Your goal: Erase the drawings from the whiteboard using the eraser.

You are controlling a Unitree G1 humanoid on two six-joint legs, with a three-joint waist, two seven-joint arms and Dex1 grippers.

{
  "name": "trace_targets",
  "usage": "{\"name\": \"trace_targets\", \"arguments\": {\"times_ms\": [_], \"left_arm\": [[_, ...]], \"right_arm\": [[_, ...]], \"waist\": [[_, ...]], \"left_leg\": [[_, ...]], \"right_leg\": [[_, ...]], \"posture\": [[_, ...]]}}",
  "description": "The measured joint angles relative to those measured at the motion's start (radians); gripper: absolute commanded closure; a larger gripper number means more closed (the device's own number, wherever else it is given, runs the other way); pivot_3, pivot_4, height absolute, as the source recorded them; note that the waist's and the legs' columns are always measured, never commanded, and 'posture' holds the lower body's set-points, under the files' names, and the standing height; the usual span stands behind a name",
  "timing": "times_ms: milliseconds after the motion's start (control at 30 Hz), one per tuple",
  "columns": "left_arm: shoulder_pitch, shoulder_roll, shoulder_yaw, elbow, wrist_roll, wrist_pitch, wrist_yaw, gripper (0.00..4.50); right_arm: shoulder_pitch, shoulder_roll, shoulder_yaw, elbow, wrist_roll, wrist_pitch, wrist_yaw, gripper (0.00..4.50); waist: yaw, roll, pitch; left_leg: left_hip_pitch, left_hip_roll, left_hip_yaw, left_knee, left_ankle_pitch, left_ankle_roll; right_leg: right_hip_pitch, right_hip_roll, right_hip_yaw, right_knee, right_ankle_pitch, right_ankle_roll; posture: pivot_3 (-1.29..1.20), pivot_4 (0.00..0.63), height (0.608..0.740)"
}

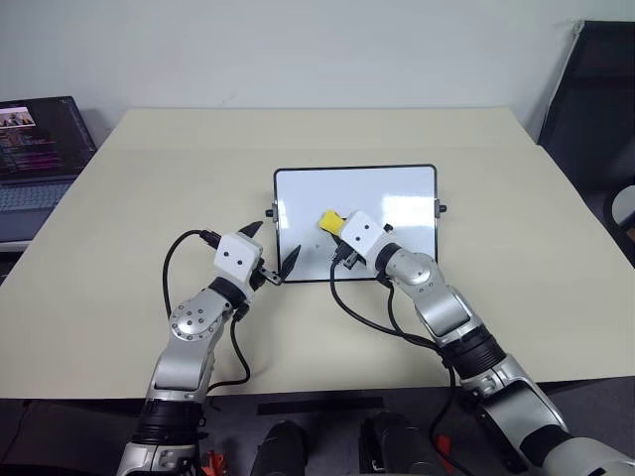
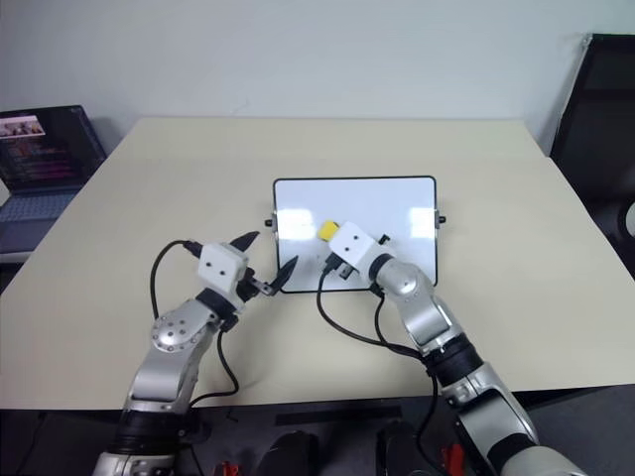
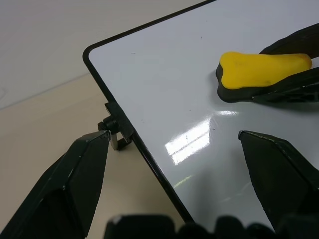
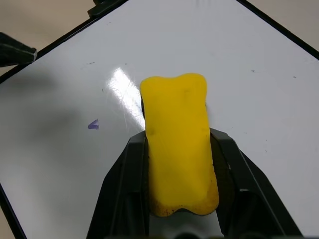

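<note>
The whiteboard lies flat on the table, near its middle. My right gripper is shut on the yellow eraser, held over the board's left half; the right wrist view shows both fingers clamping the eraser by its sides. One small purple drawing sits on the board beside the eraser, with a few faint specks nearby. My left gripper is open at the board's left edge, one finger outside by the black side knob and one finger over the white surface.
The board rests on a beige table. An open laptop stands off the table's far left corner. A dark chair is at the far right. Black cables loop from both wrists over the near part of the table.
</note>
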Motion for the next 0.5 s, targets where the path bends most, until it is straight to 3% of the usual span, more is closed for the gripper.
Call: {"name": "trace_targets", "arguments": {"times_ms": [500], "left_arm": [[0.045,0.004,0.002,-0.023,0.0,0.007,0.0,0.0]], "right_arm": [[0.074,-0.028,0.077,-0.067,-0.048,-0.007,0.1,3.27]], "waist": [[0.0,0.0,0.0]], "left_leg": [[0.0,0.001,0.0,-0.001,0.0,0.0]], "right_leg": [[0.0,0.0,0.0,-0.001,0.0,0.0]], "posture": [[0.0,0.15,0.74]]}}
